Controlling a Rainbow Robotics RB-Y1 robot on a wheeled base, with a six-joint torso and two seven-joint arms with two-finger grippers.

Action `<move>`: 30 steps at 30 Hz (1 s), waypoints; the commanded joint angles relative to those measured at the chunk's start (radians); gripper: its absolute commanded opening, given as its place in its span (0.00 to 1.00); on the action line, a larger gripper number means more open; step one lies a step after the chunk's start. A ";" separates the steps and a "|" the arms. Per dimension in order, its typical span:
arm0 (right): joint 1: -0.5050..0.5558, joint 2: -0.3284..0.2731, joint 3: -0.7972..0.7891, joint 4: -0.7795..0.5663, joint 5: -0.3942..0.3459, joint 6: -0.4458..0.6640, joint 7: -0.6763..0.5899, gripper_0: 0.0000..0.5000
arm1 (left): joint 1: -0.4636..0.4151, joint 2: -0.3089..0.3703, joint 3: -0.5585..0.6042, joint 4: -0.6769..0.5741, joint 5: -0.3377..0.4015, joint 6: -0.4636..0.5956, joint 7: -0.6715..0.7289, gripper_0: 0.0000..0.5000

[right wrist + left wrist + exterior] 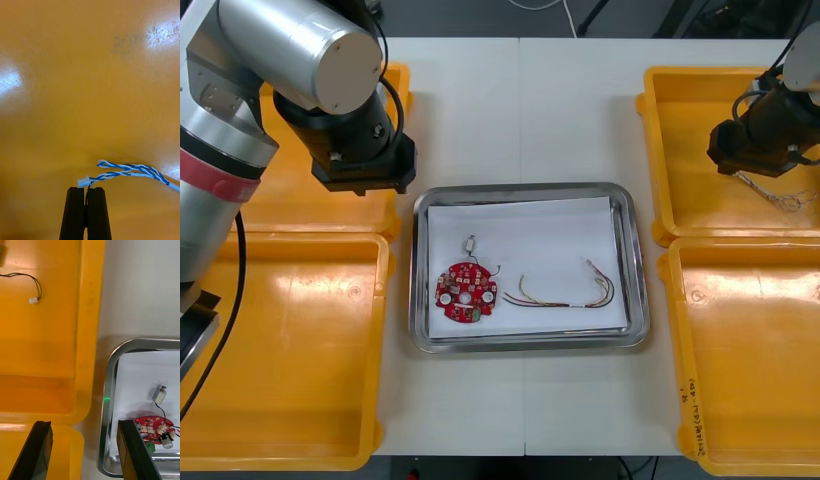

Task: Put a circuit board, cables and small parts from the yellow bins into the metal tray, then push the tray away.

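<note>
Item under handling: the twisted blue and white cable. It is in the far yellow bin on the right. One end, just below its white connector, is pinched between the fingertips of the right end effector. The black fingers are closed almost together, with only the thin wire between them. The rest of the cable runs away from the fingertips in two twisted strands over the bin floor. Whether it touches the floor cannot be told.

Metal tray: it stands at the middle of the surface, between the bins on the two sides, and is white inside. It holds three items, the first two touching:
- a round red circuit board near the tray's left wall;
- a small metal part just beyond the board, with a thin dark lead running toward it;
- a red and yellow cable to the right of the board, lying in a loose curve.

Left end effector: it hangs over the gap between the left bins and the tray's left rim. Its fingers are spread wide and grip nothing. One finger stands over the bin side and the other over the tray's edge beside the board.

Other bins: the far left bin contains a black cable with a white plug, well apart from the left end effector. The near left bin and the near right bin flank the tray's near side.
</note>
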State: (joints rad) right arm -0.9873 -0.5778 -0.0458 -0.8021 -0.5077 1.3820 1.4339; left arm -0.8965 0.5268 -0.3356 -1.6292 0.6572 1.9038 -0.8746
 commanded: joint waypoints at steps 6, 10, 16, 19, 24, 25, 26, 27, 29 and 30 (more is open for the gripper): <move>-0.065 0.016 0.063 -0.026 0.018 0.002 -0.059 0.00 | -0.050 0.076 0.096 0.026 -0.013 -0.002 -0.188 1.00; -0.063 0.024 0.073 -0.026 0.029 0.002 -0.053 0.00 | -0.051 0.078 0.132 0.065 -0.018 -0.025 -0.233 1.00; -0.063 0.026 0.081 -0.026 0.041 0.003 -0.049 0.00 | -0.051 0.079 0.141 0.111 -0.047 -0.095 -0.259 1.00; -0.063 0.027 0.081 -0.026 0.049 0.011 -0.049 0.33 | -0.053 0.081 0.141 0.138 -0.048 -0.138 -0.273 1.00; -0.063 0.027 0.081 -0.026 0.063 0.014 -0.047 0.88 | -0.061 0.082 0.141 0.180 -0.056 -0.192 -0.319 1.00; -0.063 0.027 0.078 -0.026 0.066 0.015 -0.047 0.94 | -0.065 0.084 0.141 0.193 -0.059 -0.201 -0.339 1.00; -0.063 0.027 0.073 -0.026 0.071 0.015 -0.047 1.00 | -0.068 0.084 0.142 0.210 -0.062 -0.210 -0.359 1.00; -0.063 0.026 0.072 -0.026 0.071 0.019 -0.047 1.00 | -0.071 0.085 0.142 0.216 -0.062 -0.215 -0.368 1.00; -0.065 0.026 0.053 -0.028 0.074 0.029 -0.046 1.00 | -0.079 0.087 0.142 0.250 -0.064 -0.239 -0.399 1.00; -0.065 0.026 0.047 -0.031 0.075 0.034 -0.047 1.00 | -0.081 0.087 0.142 0.256 -0.064 -0.246 -0.406 1.00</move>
State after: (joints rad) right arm -0.9988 -0.5606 0.0179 -0.8022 -0.4454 1.3977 1.3902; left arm -0.9107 0.5701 -0.2174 -1.3956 0.6067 1.6897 -1.1136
